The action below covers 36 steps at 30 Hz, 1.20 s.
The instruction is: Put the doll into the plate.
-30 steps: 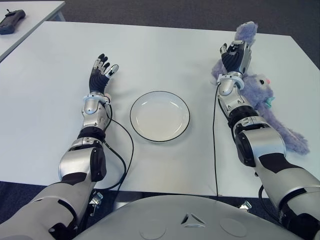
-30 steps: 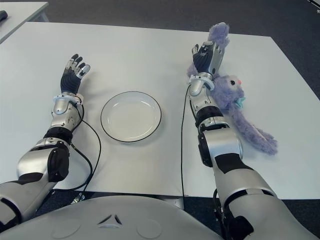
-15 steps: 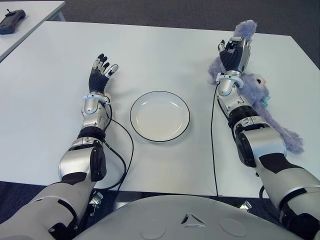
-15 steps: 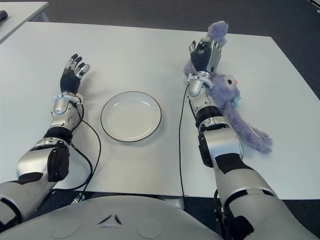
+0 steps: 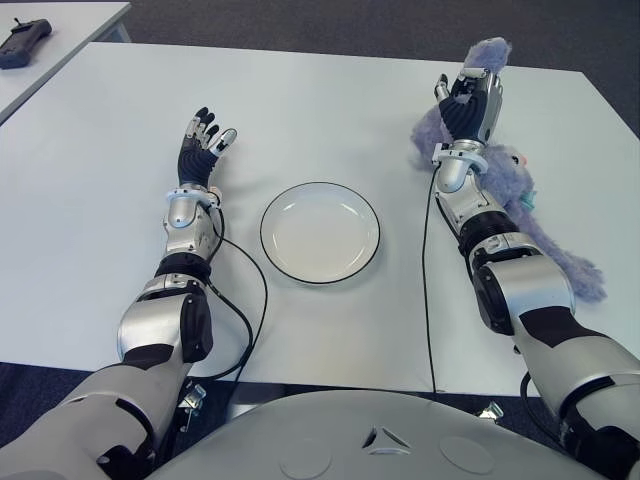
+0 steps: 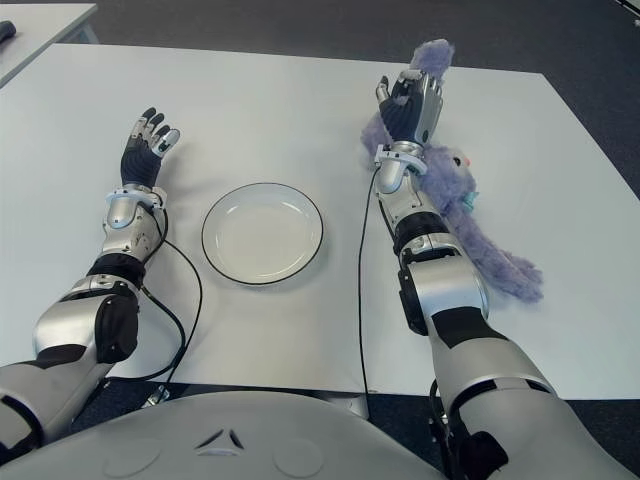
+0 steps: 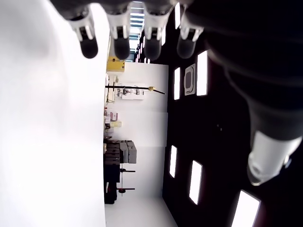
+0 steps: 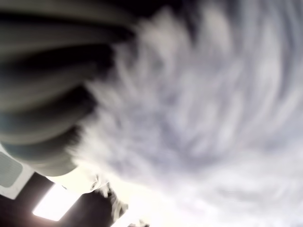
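Table (image 5: 300, 110) first, since it's the biggest thing going: white top, mostly bare, and both arms reach out over it. Next down in size is the doll (image 5: 525, 195), a floppy purple plush over on the robot's right side, well apart from the plate. Its legs trail back toward the table's near edge while one ear or limb sticks up past the fingertips, which I'd guess is because it's being pulled up by that end.

Right hand (image 5: 468, 100) is clamped on the doll's upper part; the wrist view is just fur pressed against curled fingers (image 8: 42, 118), so the grip looks pretty solid. Most of the body still seems to sag on the table, so I'd call this early lift, not carry.

Plate (image 5: 320, 232) sits dead centre between the arms, white with a dark rim, nothing in it. Handy spot for either hand to reach.

Left hand (image 5: 203, 140) shows left of the plate, fingers spread, holding nothing, just out of the way.
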Tool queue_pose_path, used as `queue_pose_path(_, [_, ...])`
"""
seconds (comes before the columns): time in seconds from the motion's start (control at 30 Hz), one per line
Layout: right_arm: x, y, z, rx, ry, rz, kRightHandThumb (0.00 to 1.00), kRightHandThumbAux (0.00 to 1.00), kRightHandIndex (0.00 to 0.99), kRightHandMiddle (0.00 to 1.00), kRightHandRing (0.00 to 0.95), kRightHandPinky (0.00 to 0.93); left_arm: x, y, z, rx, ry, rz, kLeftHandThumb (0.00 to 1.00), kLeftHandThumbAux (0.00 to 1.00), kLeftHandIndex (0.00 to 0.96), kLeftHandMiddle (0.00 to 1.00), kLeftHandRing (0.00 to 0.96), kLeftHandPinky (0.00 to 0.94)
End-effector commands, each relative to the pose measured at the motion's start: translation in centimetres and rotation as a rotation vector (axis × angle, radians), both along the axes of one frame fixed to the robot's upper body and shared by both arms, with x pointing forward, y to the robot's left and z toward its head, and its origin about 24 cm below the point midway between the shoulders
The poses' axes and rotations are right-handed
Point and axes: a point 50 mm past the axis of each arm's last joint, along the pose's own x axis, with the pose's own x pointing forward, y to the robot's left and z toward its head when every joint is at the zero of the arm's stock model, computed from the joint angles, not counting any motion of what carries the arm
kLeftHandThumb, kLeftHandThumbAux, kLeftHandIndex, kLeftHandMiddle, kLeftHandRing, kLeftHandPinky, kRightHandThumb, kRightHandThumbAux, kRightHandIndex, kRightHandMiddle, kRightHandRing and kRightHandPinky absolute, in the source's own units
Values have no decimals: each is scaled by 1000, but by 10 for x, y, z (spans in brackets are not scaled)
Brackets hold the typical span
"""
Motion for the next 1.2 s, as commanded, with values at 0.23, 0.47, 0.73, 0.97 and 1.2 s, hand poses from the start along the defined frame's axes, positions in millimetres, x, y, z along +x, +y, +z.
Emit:
queue_pose_path(0.23, [-2, 7, 16, -37, -99, 62, 450, 725, 799, 890, 896, 880, -92, -18, -113, -164, 465, 45, 0, 632, 26, 60, 23, 0])
queue_pose_path(0.47, [-4, 9, 22, -69, -134, 70, 443, 729, 803, 890, 896, 882, -92, -19, -114, -169, 469, 52, 0, 631, 31, 61, 22, 0])
queue_pose_path(0.73, [-6, 12, 27, -83, -168, 86, 435, 735, 802, 889, 895, 885, -92, -20, -114, -179, 467, 53, 0, 638, 43, 70, 25, 0])
queue_pose_path(0.97, [-7, 14, 30, -82, -188, 105, 427, 741, 800, 887, 894, 874, -93, -19, -114, -167, 470, 49, 0, 632, 37, 75, 29, 0])
queue_pose_path(1.2, [-9, 16, 34, -75, -208, 135, 438, 737, 800, 888, 896, 881, -94, -20, -115, -161, 471, 47, 0, 636, 56, 83, 31, 0])
